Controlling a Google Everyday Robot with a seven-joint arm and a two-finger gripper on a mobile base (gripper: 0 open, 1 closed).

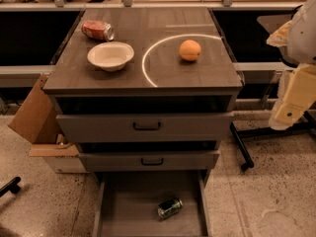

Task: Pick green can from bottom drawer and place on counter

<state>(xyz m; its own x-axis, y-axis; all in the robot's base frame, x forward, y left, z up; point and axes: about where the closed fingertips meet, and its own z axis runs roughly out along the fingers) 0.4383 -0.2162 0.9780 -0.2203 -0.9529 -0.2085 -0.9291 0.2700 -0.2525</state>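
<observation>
The green can (170, 208) lies on its side on the flat floor of the open bottom drawer (123, 206), right of the middle and near the front. The counter (143, 75) is the dark wood-grain cabinet top with a thin white curved line. My arm hangs at the right edge of the camera view, and its gripper (289, 113) is beside the cabinet and higher than the counter, far above and to the right of the can. It holds nothing that I can see.
On the counter stand a white bowl (110, 56), a red-orange can (98, 30) lying on its side and an orange (190, 50). Two black-handled drawers (146, 126) sit above the bottom one. A cardboard box (34, 115) leans at the left; a black stand leg (241, 147) is at the right.
</observation>
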